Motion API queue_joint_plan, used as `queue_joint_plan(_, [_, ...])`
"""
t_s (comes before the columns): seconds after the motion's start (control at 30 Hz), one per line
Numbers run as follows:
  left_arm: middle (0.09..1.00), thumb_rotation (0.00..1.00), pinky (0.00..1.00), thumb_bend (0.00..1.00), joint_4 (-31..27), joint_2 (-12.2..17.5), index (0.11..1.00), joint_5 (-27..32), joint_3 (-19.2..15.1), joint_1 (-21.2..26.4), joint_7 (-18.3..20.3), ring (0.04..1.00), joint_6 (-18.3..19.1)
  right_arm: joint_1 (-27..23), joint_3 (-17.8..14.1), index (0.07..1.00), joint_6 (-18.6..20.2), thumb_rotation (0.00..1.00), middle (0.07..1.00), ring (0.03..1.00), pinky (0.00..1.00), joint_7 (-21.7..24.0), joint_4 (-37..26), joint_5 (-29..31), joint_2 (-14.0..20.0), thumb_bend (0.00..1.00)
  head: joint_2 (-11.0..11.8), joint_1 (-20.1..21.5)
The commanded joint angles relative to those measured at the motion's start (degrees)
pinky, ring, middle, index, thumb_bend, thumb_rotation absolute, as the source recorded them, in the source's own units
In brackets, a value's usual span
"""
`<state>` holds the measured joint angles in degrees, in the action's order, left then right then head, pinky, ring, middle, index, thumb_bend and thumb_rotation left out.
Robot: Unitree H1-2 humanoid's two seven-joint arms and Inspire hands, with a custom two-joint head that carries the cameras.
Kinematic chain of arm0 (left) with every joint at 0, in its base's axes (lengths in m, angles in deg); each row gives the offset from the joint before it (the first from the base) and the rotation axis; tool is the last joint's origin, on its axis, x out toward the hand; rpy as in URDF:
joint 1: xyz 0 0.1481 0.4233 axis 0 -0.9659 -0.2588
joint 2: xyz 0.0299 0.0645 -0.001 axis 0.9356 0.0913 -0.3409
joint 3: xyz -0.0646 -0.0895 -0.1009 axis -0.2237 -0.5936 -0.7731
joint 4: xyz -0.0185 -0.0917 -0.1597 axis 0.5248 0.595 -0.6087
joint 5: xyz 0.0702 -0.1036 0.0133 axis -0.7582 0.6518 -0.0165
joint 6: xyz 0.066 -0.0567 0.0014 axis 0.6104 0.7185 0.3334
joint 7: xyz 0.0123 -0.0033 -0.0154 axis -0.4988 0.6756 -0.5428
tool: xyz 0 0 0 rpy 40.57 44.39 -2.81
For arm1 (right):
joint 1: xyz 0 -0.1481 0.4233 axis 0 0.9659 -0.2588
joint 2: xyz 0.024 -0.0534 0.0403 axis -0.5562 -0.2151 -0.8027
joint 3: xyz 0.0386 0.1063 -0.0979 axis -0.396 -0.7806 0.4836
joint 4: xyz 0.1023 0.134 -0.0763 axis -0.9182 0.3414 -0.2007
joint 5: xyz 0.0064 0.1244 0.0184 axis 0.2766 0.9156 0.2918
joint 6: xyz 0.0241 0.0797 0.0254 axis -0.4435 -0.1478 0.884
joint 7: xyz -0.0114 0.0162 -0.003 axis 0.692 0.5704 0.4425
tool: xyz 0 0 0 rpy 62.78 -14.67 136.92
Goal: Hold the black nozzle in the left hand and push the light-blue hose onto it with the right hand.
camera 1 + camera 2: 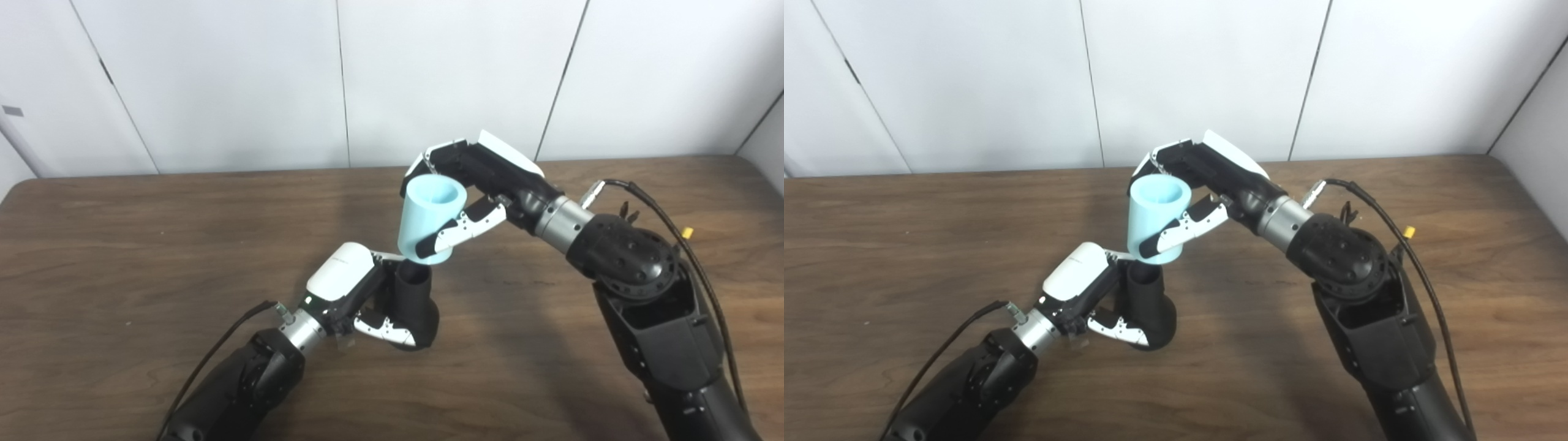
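Nearest, the left hand (361,300) wraps its fingers around the matte black nozzle (416,300), mouth upward, above the wooden table (122,245). Just beyond, the right hand (471,184) clasps the smooth, tapered light-blue hose (429,214), its lower rim meeting the nozzle's mouth. Both are grasped; pushing on apparently remains.
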<state>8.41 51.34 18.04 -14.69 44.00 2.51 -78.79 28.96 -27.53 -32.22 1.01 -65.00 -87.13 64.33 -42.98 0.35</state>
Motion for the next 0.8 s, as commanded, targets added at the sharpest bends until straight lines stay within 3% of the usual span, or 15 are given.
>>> queue_joint_plan(0.0, [0.472, 0.00, 0.41, 0.50, 6.70, 0.44, 0.523, -4.21, 3.84, -7.94, 6.41, 0.432, 5.60, -1.41, 0.34, 0.492, -0.68, 0.00, 0.485, 0.437, 0.36, -0.59, -1.62, 0.65, -0.15, 0.52, -0.05, -0.01])
queue_joint_plan(0.4, [0.475, 0.00, 0.40, 0.50, 7.09, 0.22, 0.523, -4.01, 3.85, -7.61, 6.54, 0.429, 5.53, 1.98, 4.29, 0.470, -2.47, 0.00, 0.497, 0.446, 0.37, 0.24, -3.16, -1.50, 1.33, 0.52, -0.23, -0.60])
queue_joint_plan(0.77, [0.480, 0.00, 0.41, 0.50, 6.20, 0.43, 0.516, -3.69, 3.63, -7.89, 7.05, 0.433, 6.00, 3.15, 4.97, 0.489, -2.51, 0.00, 0.490, 0.425, 0.36, 1.34, -2.74, -0.69, 3.23, 0.52, -1.20, -0.86])
